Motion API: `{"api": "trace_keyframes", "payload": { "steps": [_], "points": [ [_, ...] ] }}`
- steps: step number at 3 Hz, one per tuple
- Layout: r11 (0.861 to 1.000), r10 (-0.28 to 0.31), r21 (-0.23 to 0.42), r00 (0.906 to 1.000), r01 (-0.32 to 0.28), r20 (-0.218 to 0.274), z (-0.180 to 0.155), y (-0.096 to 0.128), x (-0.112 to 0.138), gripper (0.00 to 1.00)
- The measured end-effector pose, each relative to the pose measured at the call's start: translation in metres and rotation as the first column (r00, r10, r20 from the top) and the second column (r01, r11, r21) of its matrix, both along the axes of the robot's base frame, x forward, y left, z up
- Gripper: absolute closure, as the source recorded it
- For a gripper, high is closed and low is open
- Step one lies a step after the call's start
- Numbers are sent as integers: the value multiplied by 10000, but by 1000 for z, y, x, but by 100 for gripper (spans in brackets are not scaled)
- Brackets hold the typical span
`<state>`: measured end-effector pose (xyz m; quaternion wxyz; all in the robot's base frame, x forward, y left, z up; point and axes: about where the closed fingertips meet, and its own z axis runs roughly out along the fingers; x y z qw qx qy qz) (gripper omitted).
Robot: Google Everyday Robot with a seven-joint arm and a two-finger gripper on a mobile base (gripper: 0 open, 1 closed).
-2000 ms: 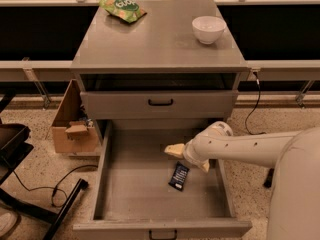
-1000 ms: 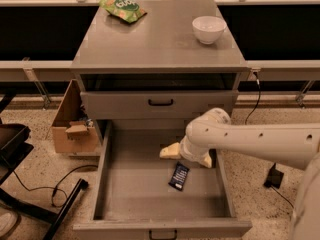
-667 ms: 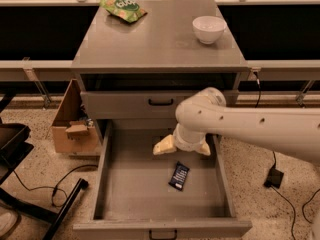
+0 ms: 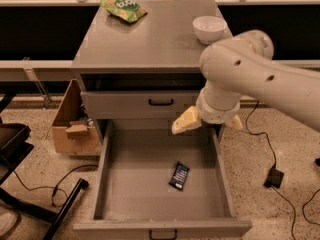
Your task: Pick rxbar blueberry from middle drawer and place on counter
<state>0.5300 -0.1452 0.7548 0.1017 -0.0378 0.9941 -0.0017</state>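
Note:
The rxbar blueberry [image 4: 179, 175], a small dark bar with pale lettering, lies flat on the floor of the open middle drawer [image 4: 135, 189], right of its centre. My gripper [image 4: 209, 123] hangs over the back of the drawer, in front of the shallower drawer front [image 4: 145, 104]. It is well above and behind the bar. Its pale yellow fingers [image 4: 185, 121] are spread apart and hold nothing. The grey counter [image 4: 150, 39] tops the cabinet, and my white arm covers its right front corner.
A green snack bag [image 4: 123, 5] lies at the counter's back left and a white bowl [image 4: 209, 28] at its back right. A cardboard box [image 4: 70, 126] stands left of the cabinet. A black chair base [image 4: 30, 204] and cables [image 4: 272, 174] lie on the floor.
My gripper has lifted away from the bar and moved up and toward the back of the drawer, empty. The bar has stayed on the drawer floor.

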Motion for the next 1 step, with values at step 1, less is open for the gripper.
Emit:
{"api": "trace_keyframes", "payload": {
  "steps": [1],
  "points": [
    [9849, -1627, 655, 9862, 1604, 306, 35, -50, 4, 0]
  ]
}}
